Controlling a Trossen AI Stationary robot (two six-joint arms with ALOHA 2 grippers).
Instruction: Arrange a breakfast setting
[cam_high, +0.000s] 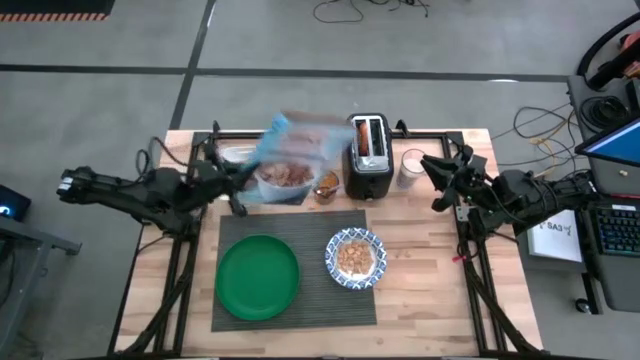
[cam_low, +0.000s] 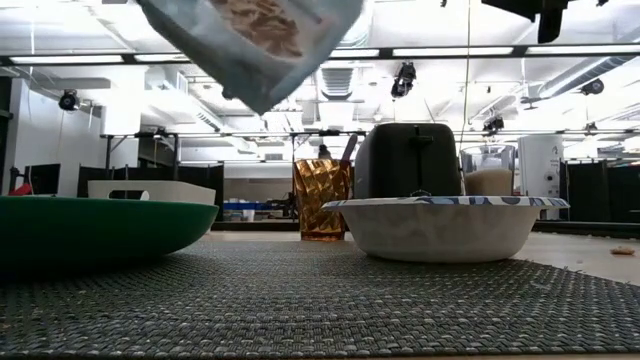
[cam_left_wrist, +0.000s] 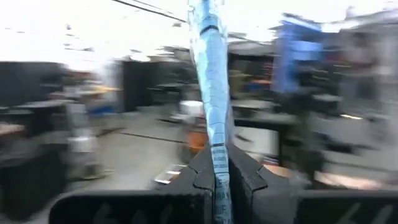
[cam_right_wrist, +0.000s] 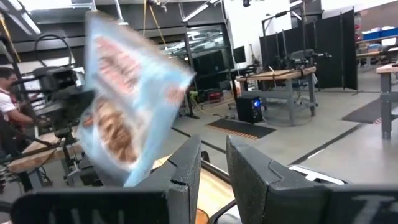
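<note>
My left gripper (cam_high: 244, 182) is shut on a light blue cereal bag (cam_high: 290, 150), held in the air over the table's far middle. The bag also shows in the low view (cam_low: 255, 35) and in the right wrist view (cam_right_wrist: 127, 106). A dark grey ribbed placemat (cam_high: 310, 225) lies at the near middle. On it stand a round green plate (cam_high: 258, 278) and a blue-and-white bowl (cam_high: 356, 258) with cereal in it. My right gripper (cam_high: 437, 182) is open and empty at the far right, beside the toaster. The bagel and the red fruit do not show. My left gripper pinches an edge of the cereal bag (cam_left_wrist: 217, 171) between its two fingers. The bag shows edge-on and reaches away from the fingertips (cam_left_wrist: 200, 168). It is lifted clear of the table and tilted. One layer or several, I cannot tell.
A black toaster (cam_high: 369, 158) stands at the far middle, with an amber glass (cam_high: 327, 187) to its left and a white cup (cam_high: 411, 168) to its right. A white tray (cam_low: 150, 190) stands at the far left. Bare wood lies right of the placemat.
</note>
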